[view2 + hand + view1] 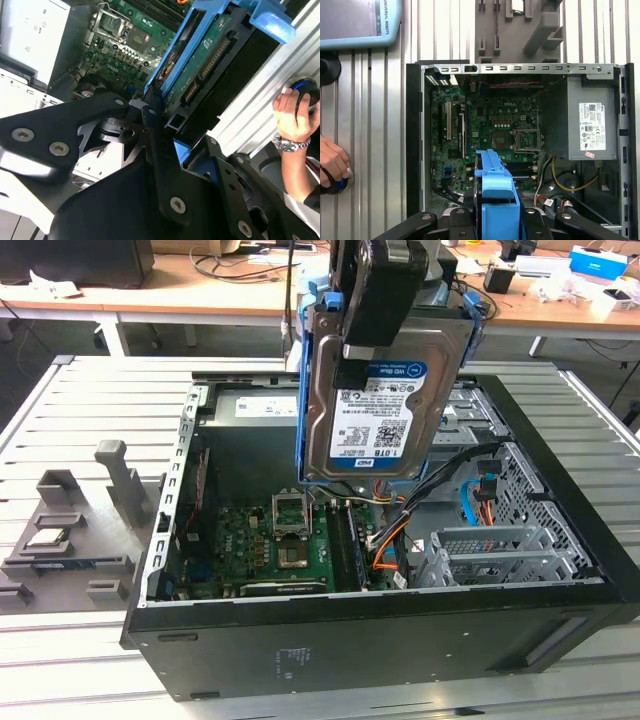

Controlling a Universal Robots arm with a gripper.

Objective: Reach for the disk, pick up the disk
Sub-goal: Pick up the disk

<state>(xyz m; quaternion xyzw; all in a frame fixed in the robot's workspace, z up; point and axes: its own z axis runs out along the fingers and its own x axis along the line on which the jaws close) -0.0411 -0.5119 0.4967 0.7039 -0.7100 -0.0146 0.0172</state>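
In the exterior view, the disk [385, 405] is seen held upright in the air above the open computer case [380, 640], its labelled face turned to the camera and blue rails along its edges. The end effector [375, 300] is clamped on its upper part, so both the reach and the pick-up are judged done: the disk is carried clear of the case. A grey fixture [85, 530] is seen on the slatted surface [90, 680] at the exterior view's left.

In the second wrist view, the disk [210, 60] is shown from its circuit-board side, gripped between the black fingers [155, 145] across its flat faces. A person's hand [292, 117] is seen resting on a round control beside the case.

In the first wrist view, the disk's blue rail [495, 200] is seen edge-on, with the motherboard [485, 125] below, something the exterior view partly hides.
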